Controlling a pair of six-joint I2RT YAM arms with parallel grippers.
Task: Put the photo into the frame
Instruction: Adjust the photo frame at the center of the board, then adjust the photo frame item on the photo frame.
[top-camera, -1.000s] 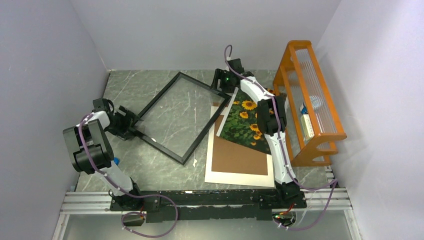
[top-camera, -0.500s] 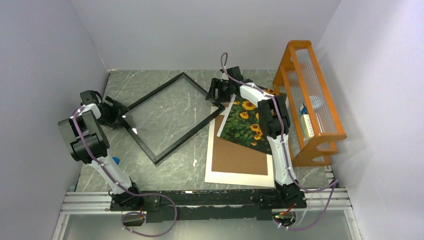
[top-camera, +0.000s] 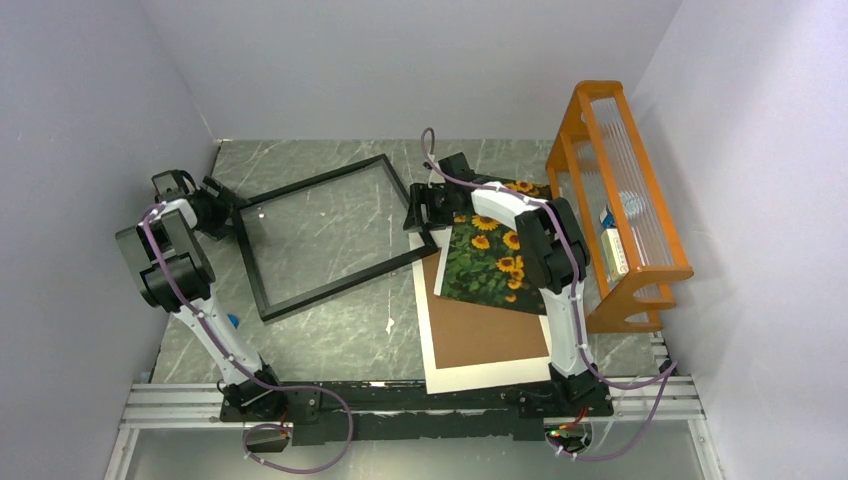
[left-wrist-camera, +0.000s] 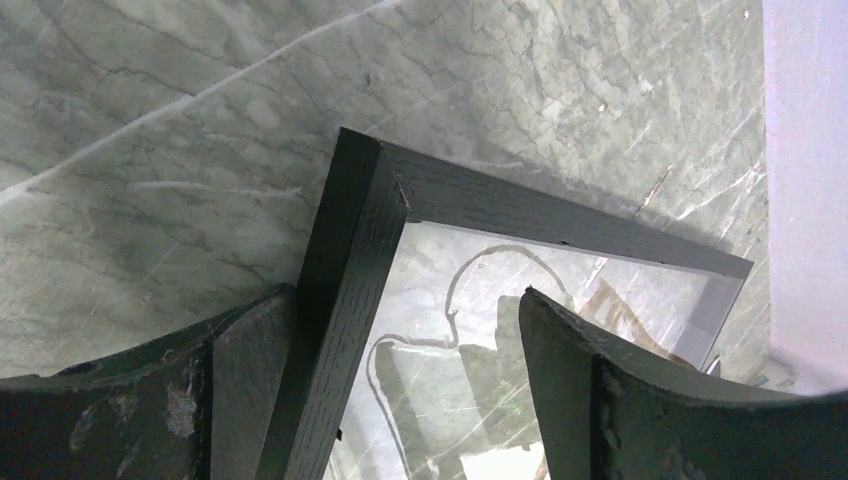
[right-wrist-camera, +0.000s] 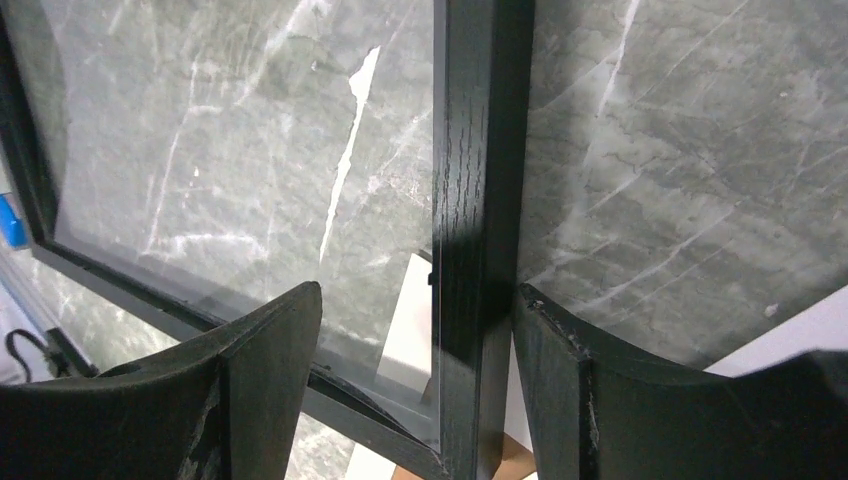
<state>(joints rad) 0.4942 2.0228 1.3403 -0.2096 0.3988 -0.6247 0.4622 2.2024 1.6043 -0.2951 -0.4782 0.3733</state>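
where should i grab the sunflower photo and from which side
The photo lies flat on the brown board, so pinching from above likely fails. Take its near left corner, sliding under from the left: that edge is free, while the right arm crosses its right side.

Top external high behind the arm bases (top-camera: 400, 403), facing down over the whole table (top-camera: 330, 335), wrist cameras close above the frame (left-wrist-camera: 350, 260), left at a corner, right along a rail, frame shared by all.
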